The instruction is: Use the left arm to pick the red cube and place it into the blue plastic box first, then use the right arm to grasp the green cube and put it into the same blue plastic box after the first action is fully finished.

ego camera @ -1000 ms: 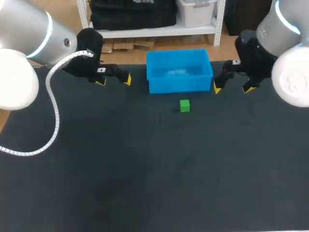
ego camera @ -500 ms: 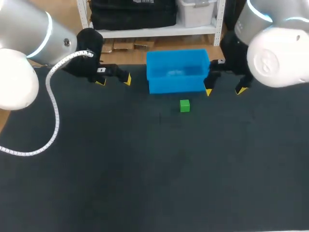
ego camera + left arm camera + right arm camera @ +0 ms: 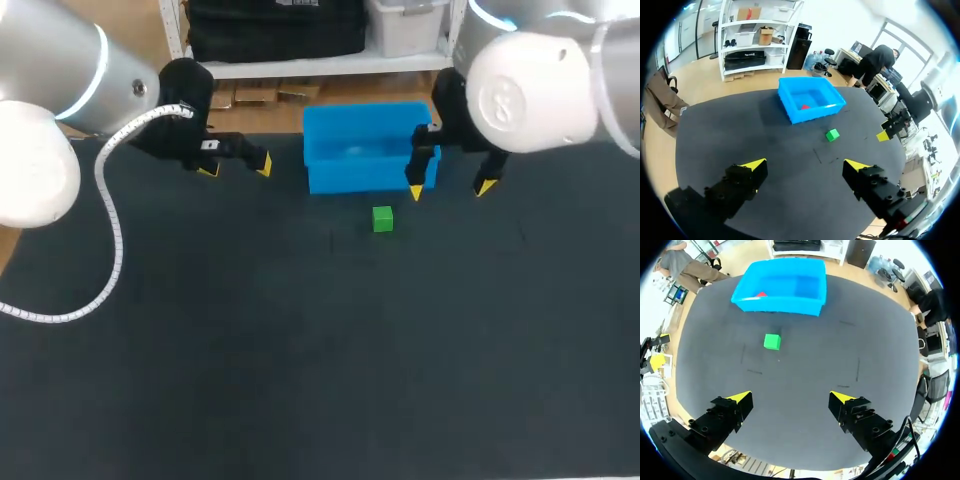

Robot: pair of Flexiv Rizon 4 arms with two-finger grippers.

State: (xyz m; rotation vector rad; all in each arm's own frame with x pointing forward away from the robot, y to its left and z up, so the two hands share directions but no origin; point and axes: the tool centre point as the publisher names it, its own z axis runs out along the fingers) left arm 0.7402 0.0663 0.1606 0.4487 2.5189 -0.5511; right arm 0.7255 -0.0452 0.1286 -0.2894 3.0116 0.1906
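1. Right gripper (image 3: 450, 189), spread and empty, is sliding leftward beside the blue plastic box (image 3: 365, 176).
2. Green cube (image 3: 382, 219) is lying near the box front, needing centring and descent next.
3. Red cube (image 3: 805, 106) is resting inside; left gripper (image 3: 235, 167) is hanging spread.

1. Here's the bench (image 3: 300, 380): a dark, matte top spreading wide across the view.
2. Toward its far edge sits the blue plastic box (image 3: 360, 178), open side up.
3. Just in front of that box, the green cube (image 3: 382, 219) rests on the bench, near the box's front wall but not touching it.
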